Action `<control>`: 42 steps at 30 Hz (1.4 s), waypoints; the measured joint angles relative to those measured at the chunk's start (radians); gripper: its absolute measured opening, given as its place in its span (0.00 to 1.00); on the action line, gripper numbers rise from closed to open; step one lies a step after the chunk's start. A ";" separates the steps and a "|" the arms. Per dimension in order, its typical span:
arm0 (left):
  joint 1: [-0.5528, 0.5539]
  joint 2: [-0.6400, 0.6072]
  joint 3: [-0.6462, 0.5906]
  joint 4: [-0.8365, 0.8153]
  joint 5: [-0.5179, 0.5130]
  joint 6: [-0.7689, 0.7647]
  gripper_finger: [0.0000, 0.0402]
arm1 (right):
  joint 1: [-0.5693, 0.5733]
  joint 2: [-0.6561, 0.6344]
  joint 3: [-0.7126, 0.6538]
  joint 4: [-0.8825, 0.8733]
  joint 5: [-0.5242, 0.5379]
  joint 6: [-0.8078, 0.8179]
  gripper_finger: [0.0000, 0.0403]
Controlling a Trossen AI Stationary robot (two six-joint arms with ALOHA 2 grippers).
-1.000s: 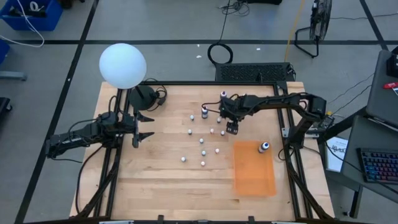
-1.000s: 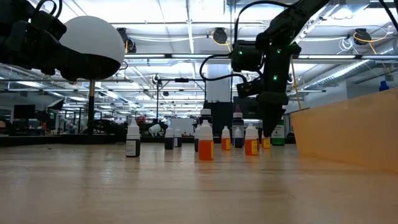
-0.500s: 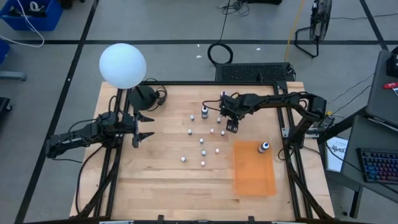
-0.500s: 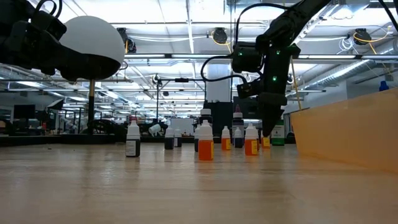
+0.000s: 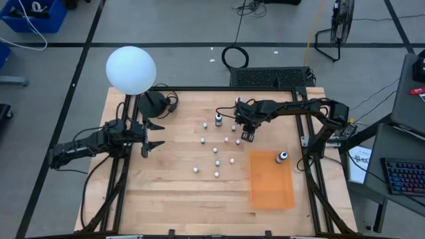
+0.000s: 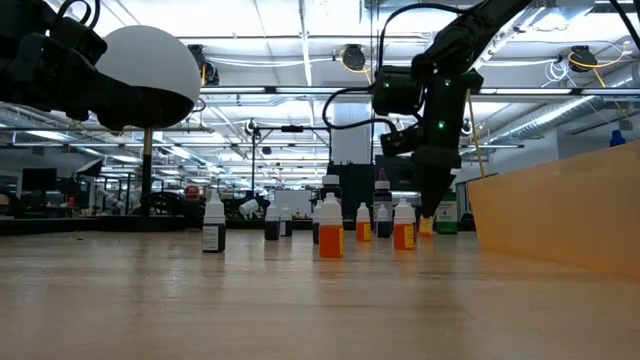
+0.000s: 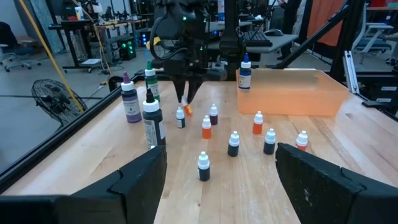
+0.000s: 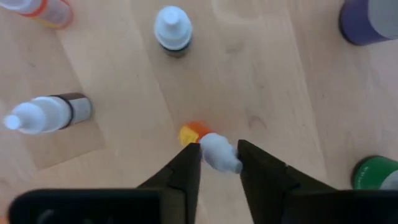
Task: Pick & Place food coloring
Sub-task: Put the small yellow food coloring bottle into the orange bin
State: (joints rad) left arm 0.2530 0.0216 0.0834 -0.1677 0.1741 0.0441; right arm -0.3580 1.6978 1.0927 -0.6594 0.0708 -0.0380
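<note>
At table centre | right tool [image 8: 219, 155] pinching orange bottle [image 8: 208, 144] (no label readable)

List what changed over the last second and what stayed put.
The right gripper, low over the table, closed its fingers around the white cap of a small orange bottle. The arm barely moved. The left gripper stayed open and parked; the other bottles did not move.

Fifteen bottles [image 7: 151, 121], one orange tray [image 7: 292, 93]

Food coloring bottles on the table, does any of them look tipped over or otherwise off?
Yes. One small orange bottle is tilted between the right gripper's fingers, which are closing on its white cap. The others appear upright.
</note>
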 joint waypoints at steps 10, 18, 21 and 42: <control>0.000 0.000 0.000 0.000 0.000 0.000 0.74 | 0.003 -0.001 0.002 0.000 -0.051 0.010 0.13; 0.000 0.000 0.000 0.000 0.000 0.000 0.74 | 0.012 0.000 0.001 -0.001 -0.048 0.026 0.16; 0.000 0.000 0.000 0.000 0.000 0.000 0.74 | 0.013 0.000 0.001 -0.001 -0.049 0.026 0.16; 0.000 0.000 0.000 0.000 0.000 0.000 0.74 | 0.013 0.004 -0.006 0.045 -0.103 0.000 0.41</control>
State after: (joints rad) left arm 0.2531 0.0214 0.0833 -0.1680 0.1738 0.0441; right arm -0.3447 1.7016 1.0870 -0.6141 -0.0322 -0.0380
